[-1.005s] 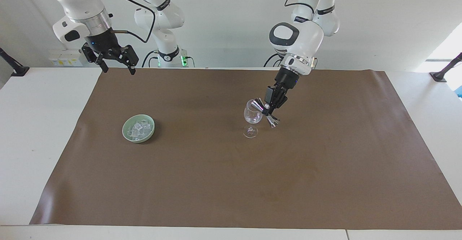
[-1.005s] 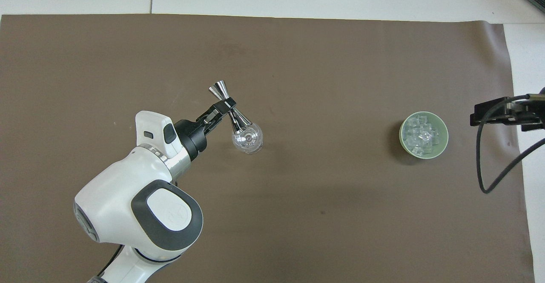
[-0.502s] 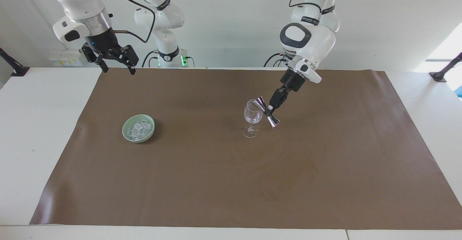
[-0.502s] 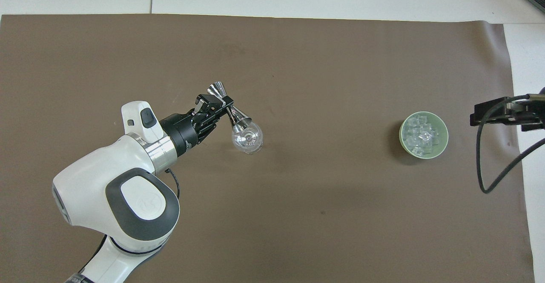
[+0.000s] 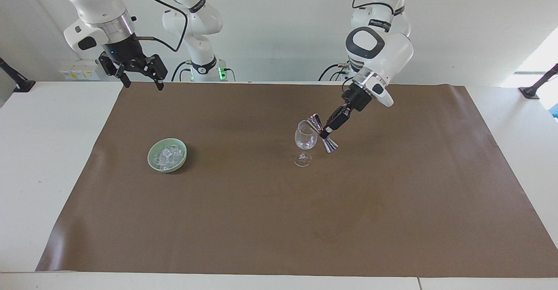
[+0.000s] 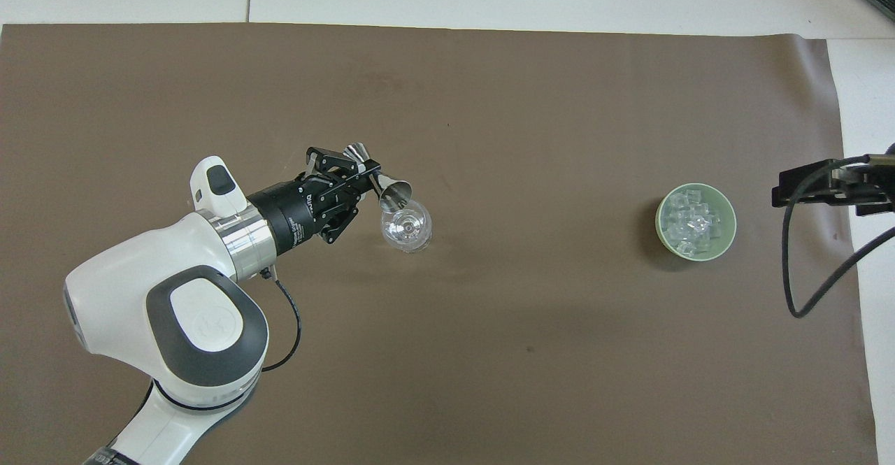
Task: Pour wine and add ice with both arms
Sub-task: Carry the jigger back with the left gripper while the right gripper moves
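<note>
Gripping jigger (image 5: 322,133), left pincer (image 5: 326,131) over wine glass (image 5: 304,141).

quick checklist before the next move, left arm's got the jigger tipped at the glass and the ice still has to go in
1. Grip: left gripper shut on the silver double-cone metal jigger at its waist: ok.
2. Aim: the jigger's tilted cone sits over the rim of the clear stemmed wine glass: ok.
3. Glass upright on the brown table mat: ok.
4. Liquid in the glass: cannot tell.
5. Clear ice cubes heaped in the pale green round bowl, toward the right arm's end of the table: ok.
6. Right gripper waits open over the mat's right edge, not over the bowl: not ok for picking ice.
</note>
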Available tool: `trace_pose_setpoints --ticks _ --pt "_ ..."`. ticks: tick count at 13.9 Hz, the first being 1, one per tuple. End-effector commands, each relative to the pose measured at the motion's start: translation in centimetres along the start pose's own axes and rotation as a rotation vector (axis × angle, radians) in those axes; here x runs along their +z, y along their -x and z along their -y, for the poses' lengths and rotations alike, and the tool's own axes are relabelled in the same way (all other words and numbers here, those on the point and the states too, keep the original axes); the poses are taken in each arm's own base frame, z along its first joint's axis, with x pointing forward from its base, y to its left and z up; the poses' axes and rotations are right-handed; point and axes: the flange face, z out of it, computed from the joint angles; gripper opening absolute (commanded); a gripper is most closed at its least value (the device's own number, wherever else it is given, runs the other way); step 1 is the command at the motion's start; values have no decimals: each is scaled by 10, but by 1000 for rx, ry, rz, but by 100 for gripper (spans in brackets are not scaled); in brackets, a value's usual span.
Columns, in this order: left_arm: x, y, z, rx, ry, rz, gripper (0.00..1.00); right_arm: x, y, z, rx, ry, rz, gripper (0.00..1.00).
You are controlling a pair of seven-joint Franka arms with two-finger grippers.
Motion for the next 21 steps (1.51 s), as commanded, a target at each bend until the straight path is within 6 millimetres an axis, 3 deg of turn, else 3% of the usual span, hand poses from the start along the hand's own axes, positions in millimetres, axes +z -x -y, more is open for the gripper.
trace_pose_setpoints --ticks 1,8,15,19,21 --pt "-23 -22 -4 -143 -10 69 0 -3 6 -1 -21 6 5 100" --pt "-63 -75 -9 -456 -45 184 0 -4 6 -1 -23 6 3 100" --pt "-124 -148 2 -672 -80 356 0 -3 6 -1 -23 6 5 100" --pt "-130 -164 10 -791 -104 376 0 -3 6 -1 -23 6 5 100" --pt "-136 -188 18 -856 -102 377 0 -3 6 -1 -21 6 5 100"
